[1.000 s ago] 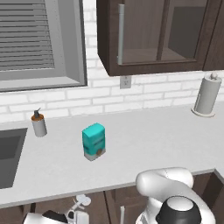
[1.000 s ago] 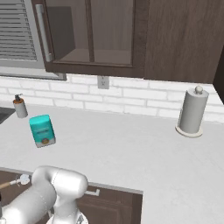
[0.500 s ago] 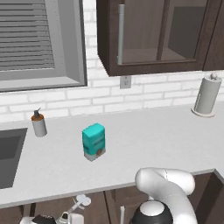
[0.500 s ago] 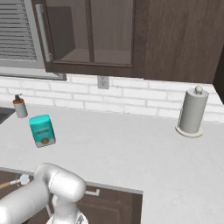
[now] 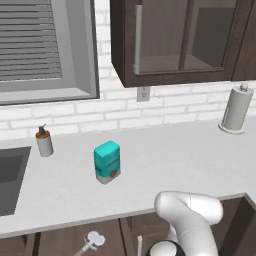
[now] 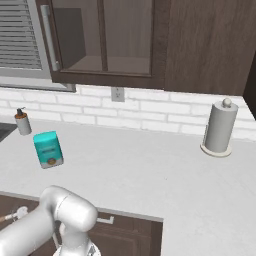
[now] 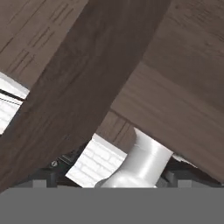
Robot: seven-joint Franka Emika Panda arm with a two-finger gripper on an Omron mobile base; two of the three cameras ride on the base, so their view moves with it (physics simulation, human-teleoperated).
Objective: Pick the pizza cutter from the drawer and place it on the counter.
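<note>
On the counter [image 5: 165, 165] stand a soap bottle [image 5: 44, 142], a teal carton [image 5: 107, 161] and, far right, a paper towel roll [image 5: 236, 108]. Below its edge the pizza cutter [image 5: 91, 241] lies in the drawer [image 5: 60, 242]. The gripper's opening cannot be told.

- Teal carton [image 5: 107, 161] is what I've got standing upright around the middle of my left base cam.
- Grey soap dispenser bottle [image 5: 44, 142] is up at its 10 o'clock, near the sink basin [image 5: 10, 175].
- Paper towel holder [image 6: 219, 128] sits way off at 3 o'clock.
- Glass-fronted cabinet [image 5: 180, 40] hangs at 12, wall outlet [image 5: 143, 93] just under it.
- Window blinds [image 5: 30, 40] are at 11.
</note>
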